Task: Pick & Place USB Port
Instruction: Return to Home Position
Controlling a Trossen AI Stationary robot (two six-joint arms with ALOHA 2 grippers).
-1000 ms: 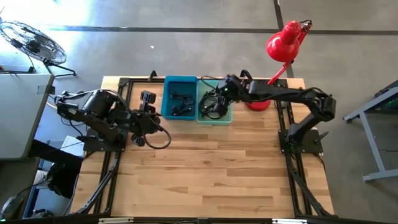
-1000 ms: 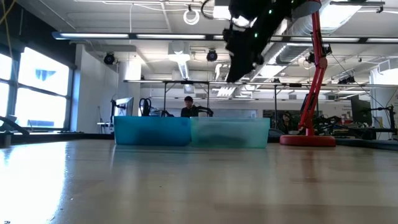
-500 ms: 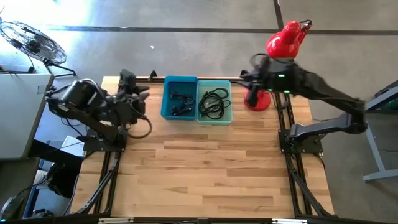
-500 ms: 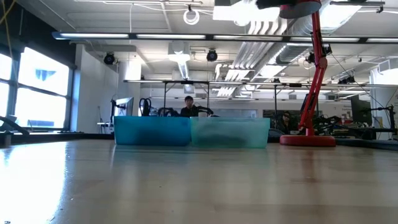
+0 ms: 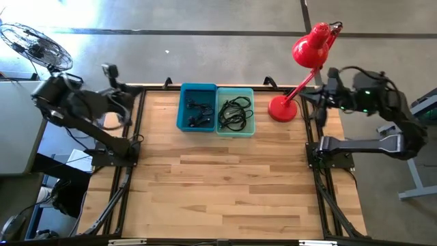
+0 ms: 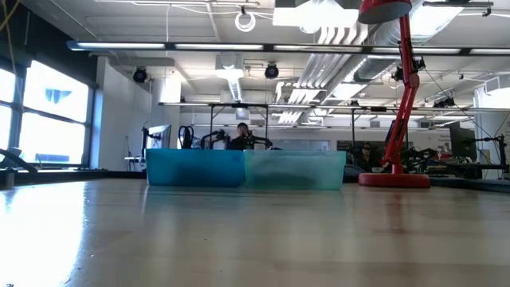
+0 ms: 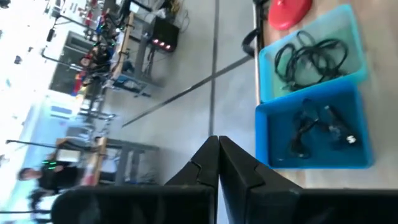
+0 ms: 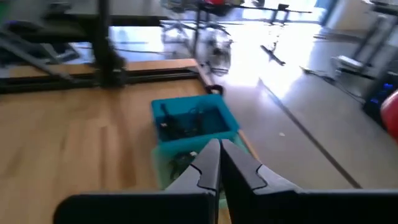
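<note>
A blue bin (image 5: pixel 196 107) and a teal bin (image 5: pixel 235 113) stand side by side at the table's far edge. In the blue bin (image 7: pixel 314 127) lie small dark parts and short cables; which of them is the USB port I cannot tell. The teal bin (image 7: pixel 311 56) holds coiled black cables. My left gripper (image 7: pixel 217 149) is shut with nothing in it, drawn back over the table's far left corner (image 5: pixel 126 96). My right gripper (image 8: pixel 219 152) is also shut with nothing in it, and sits over the table's far right part (image 5: pixel 322 92).
A red desk lamp stands with its round base (image 5: pixel 282 108) on the table just right of the teal bin, its head (image 5: pixel 312 46) out past the far edge. The wooden tabletop (image 5: pixel 225 184) spreads bare in front of the bins. A floor fan (image 5: pixel 37 46) stands at far left.
My right gripper has risen from over the teal bin and swung back past the lamp to the table's far right part. My left gripper has pulled away from beside the blue bin toward the far left corner. The bins and their contents have stayed put.
</note>
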